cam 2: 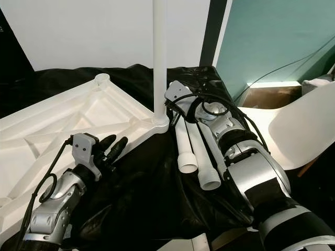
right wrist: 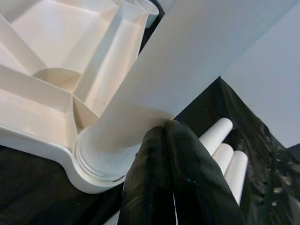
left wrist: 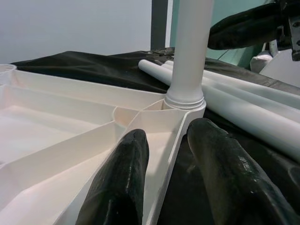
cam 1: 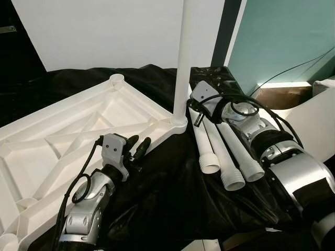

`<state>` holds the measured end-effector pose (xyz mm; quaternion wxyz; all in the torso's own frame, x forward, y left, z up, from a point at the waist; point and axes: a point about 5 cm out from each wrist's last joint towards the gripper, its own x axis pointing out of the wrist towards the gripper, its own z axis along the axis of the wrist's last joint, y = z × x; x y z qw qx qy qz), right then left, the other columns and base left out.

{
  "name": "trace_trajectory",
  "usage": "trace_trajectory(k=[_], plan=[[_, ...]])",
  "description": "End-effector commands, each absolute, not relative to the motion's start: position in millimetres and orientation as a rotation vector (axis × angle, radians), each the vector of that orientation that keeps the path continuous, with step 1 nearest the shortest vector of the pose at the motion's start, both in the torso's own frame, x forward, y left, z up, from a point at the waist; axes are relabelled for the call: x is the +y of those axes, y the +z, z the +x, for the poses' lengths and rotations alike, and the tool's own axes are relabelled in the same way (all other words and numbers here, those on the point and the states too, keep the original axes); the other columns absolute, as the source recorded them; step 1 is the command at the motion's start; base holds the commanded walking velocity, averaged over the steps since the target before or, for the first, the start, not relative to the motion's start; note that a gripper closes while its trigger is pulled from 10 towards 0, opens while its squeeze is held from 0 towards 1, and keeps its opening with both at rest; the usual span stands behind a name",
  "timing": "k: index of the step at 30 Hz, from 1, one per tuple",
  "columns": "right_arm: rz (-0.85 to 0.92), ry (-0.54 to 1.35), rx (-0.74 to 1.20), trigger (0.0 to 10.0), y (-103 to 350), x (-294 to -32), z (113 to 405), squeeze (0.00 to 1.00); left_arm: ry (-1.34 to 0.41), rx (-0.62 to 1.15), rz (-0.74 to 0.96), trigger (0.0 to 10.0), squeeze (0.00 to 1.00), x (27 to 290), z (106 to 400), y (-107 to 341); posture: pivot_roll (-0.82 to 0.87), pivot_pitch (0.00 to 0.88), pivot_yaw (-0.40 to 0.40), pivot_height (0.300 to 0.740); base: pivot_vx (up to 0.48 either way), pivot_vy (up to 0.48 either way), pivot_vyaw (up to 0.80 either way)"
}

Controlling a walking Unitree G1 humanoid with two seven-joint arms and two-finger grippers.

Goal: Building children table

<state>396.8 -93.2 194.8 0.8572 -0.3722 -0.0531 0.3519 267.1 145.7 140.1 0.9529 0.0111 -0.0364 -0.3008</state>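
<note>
A white plastic table top (cam 1: 63,136) lies upside down on black cloth, its ribs facing up. One white leg (cam 1: 183,63) stands upright in the right-hand corner socket (cam 1: 178,122). Three loose white legs (cam 1: 230,157) lie side by side to the right of it. My left gripper (cam 1: 140,142) is open and low at the table top's edge, and its fingers (left wrist: 117,183) straddle the rim just before the socket. My right gripper (right wrist: 164,129) is shut, with its tips pressed against the side of the upright leg (right wrist: 154,89) just above the socket.
Black cloth (cam 1: 172,193) covers the work surface. An open corner socket (cam 1: 116,78) sits at the table top's far corner. A white chair shell (cam 2: 293,130) stands at the right beside a teal wall, with a cable hanging along it.
</note>
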Motion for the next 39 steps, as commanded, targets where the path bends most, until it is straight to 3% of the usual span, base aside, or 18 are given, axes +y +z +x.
trace_trajectory(k=[1,7,12,14,18,25,26,28,29,34,39], plan=[[-0.720,0.804,-0.137,10.0,188.7,-85.5,390.5,0.00,-0.617,-0.065,0.035,10.0,0.00,145.1,266.5,140.7,0.16,0.000,-0.036,0.740,0.000,0.000,0.00],[-0.559,0.859,-0.219,10.0,185.9,-71.8,380.0,0.00,-0.635,-0.025,0.050,10.0,0.00,148.9,264.1,137.3,0.13,0.000,-0.021,0.740,0.000,0.000,0.00],[-0.350,0.865,-0.327,10.0,179.1,-55.6,359.7,0.00,-0.769,0.132,0.153,10.0,0.00,161.8,258.0,127.8,0.09,0.000,0.013,0.740,0.000,0.000,0.00],[-0.332,0.866,-0.338,10.0,179.2,-54.7,357.5,0.00,-0.776,0.158,0.166,10.0,0.00,164.6,258.0,126.0,0.08,0.000,0.016,0.740,0.000,0.000,0.00],[-0.295,0.827,-0.369,10.0,186.4,-60.7,356.0,0.00,-0.731,0.388,0.313,10.0,0.00,189.9,264.8,105.0,0.06,0.000,0.035,0.740,0.000,0.000,0.00],[-0.270,0.790,-0.390,10.0,193.8,-67.1,356.3,0.00,-0.758,0.519,0.354,10.0,0.00,193.5,263.6,97.0,0.05,0.000,0.045,0.740,0.000,0.000,0.00],[-0.261,0.785,-0.398,10.0,195.9,-66.8,355.3,0.00,-0.765,0.554,0.366,4.7,0.00,192.8,263.1,93.0,0.05,0.000,0.045,0.740,0.000,0.000,0.00],[-0.256,0.785,-0.402,10.0,197.1,-66.2,354.5,0.00,-0.768,0.573,0.372,4.7,0.00,192.2,262.7,90.5,0.05,0.000,0.045,0.740,0.000,0.000,0.00],[-0.248,0.789,-0.408,10.0,198.5,-64.2,353.3,0.00,-0.763,0.578,0.372,0.0,0.00,190.3,264.1,88.3,0.05,0.000,0.048,0.740,0.000,0.000,0.00],[-0.235,0.796,-0.419,10.0,201.0,-60.2,350.1,0.00,-0.710,0.543,0.354,0.0,0.00,180.3,275.3,88.3,0.05,0.000,0.048,0.740,0.000,0.000,0.00],[-0.226,0.800,-0.419,10.0,202.4,-57.7,347.6,0.00,-0.566,0.426,0.226,0.0,0.00,157.0,304.6,99.5,0.04,0.000,0.046,0.740,0.000,0.000,0.00]])
